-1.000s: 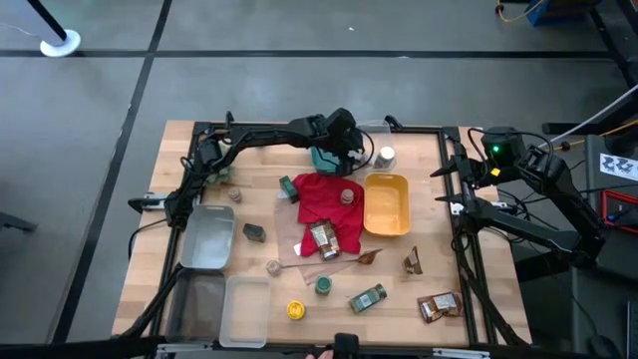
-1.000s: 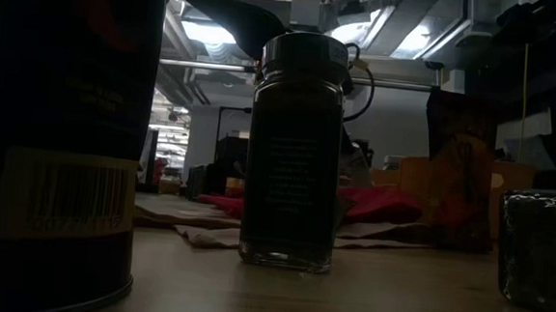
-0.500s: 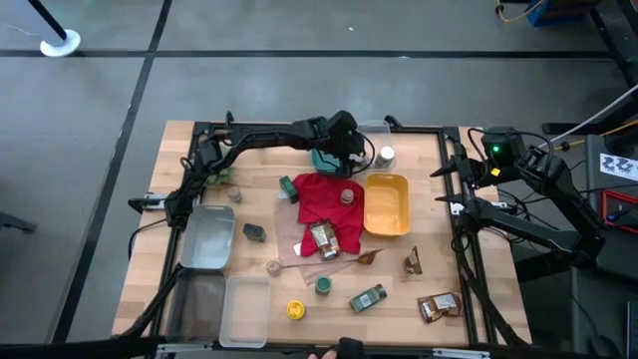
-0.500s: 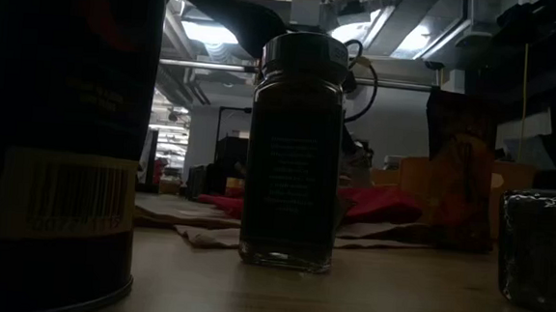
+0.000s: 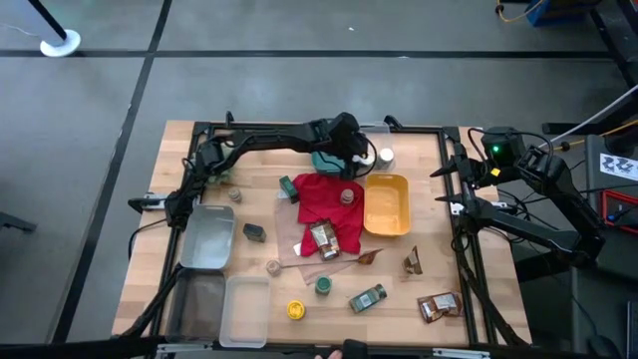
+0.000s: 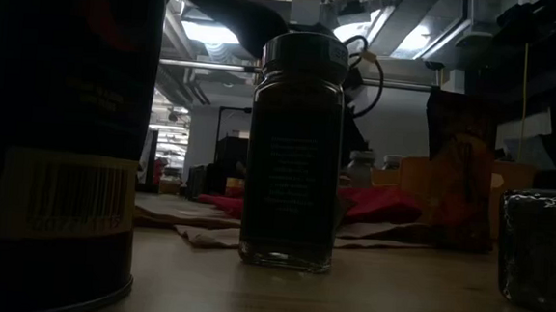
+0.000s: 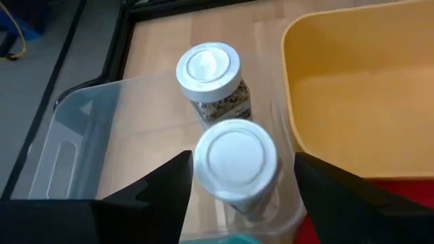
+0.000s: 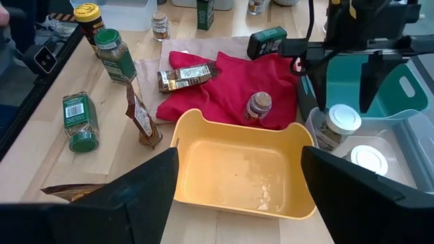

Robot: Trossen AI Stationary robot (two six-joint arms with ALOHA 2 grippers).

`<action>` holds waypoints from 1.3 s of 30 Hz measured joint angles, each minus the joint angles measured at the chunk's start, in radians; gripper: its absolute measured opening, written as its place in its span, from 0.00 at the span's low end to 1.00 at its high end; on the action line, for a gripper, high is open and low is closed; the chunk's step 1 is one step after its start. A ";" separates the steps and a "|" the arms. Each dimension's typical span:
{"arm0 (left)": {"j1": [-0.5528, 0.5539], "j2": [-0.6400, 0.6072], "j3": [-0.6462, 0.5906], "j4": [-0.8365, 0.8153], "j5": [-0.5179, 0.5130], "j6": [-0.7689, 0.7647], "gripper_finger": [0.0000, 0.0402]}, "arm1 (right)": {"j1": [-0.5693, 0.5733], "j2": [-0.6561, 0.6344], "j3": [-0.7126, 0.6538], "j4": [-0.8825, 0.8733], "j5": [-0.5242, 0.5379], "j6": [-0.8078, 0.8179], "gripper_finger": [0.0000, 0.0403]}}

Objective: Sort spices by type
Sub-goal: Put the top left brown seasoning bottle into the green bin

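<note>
Two white-lidded spice jars stand on their bases in a clear tub [image 7: 88, 135] at the table's far side. My left gripper [image 7: 242, 163] hangs open over the nearer jar [image 7: 236, 163], one finger on either side of its lid and above it; seen from the right wrist, the left gripper [image 8: 344, 91] is clear of that jar [image 8: 341, 122]. The second jar [image 7: 209, 71] stands beside it. My right gripper [image 8: 239, 163] waits open at the table's right side, facing the yellow bin [image 8: 237, 169]. One small jar [image 8: 258, 105] stands on the red cloth [image 8: 224, 81].
A teal tub [image 5: 324, 160] sits next to the clear one. Toward the near edge lie brown packets [image 5: 439, 306], a green-lidded jar on its side [image 5: 367, 297], a yellow-lidded jar [image 5: 295, 310] and dark tins [image 5: 254, 232]. A metal tray [image 5: 206, 237] and clear trays [image 5: 244, 309] sit at the left.
My left gripper has shifted a little toward the table's right, over the clear tub. A second white lid now shows in the tub beside the one that stood there before.
</note>
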State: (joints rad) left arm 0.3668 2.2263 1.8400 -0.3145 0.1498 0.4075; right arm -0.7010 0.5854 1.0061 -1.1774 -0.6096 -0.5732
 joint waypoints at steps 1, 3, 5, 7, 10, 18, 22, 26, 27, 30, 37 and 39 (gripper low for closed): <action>0.000 0.004 0.000 0.010 0.000 0.000 0.60 | 0.000 0.000 0.000 -0.001 0.000 0.000 0.77; 0.000 0.007 0.000 0.008 -0.003 0.002 0.60 | 0.000 0.000 0.000 -0.001 0.000 0.000 0.77; 0.000 0.006 0.000 0.005 -0.003 0.018 0.60 | 0.000 0.000 0.000 -0.001 0.000 0.000 0.77; 0.000 0.004 0.001 0.002 -0.006 0.007 0.60 | 0.000 0.000 0.000 -0.001 0.000 0.000 0.77; 0.000 -0.012 0.021 -0.001 -0.033 -0.064 0.60 | 0.000 0.000 0.000 -0.001 0.000 0.000 0.77; 0.042 -0.149 0.058 -0.206 -0.086 -0.138 0.60 | 0.000 0.000 0.000 -0.001 0.000 0.001 0.77; 0.083 -0.224 0.058 -0.356 -0.163 -0.203 0.60 | 0.000 0.000 0.000 0.000 0.000 0.015 0.77; 0.143 -0.253 0.058 -0.543 -0.231 -0.278 0.60 | 0.000 0.000 0.001 0.000 0.000 0.019 0.77; 0.160 -0.253 0.058 -0.592 -0.241 -0.303 0.60 | 0.000 0.000 0.001 0.000 0.000 0.019 0.77; 0.214 -0.257 0.044 -0.712 -0.255 -0.365 0.60 | 0.000 0.000 0.001 0.000 0.000 0.019 0.77; 0.325 -0.255 -0.074 -0.799 -0.297 -0.436 0.60 | 0.000 0.000 0.001 0.000 0.000 0.022 0.77; 0.352 -0.255 -0.106 -0.807 -0.315 -0.444 0.60 | 0.000 0.000 0.001 0.000 0.000 0.022 0.77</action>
State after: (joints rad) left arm 0.7188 1.9709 1.7343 -1.1219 -0.1652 -0.0364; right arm -0.7006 0.5854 1.0068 -1.1774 -0.6098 -0.5510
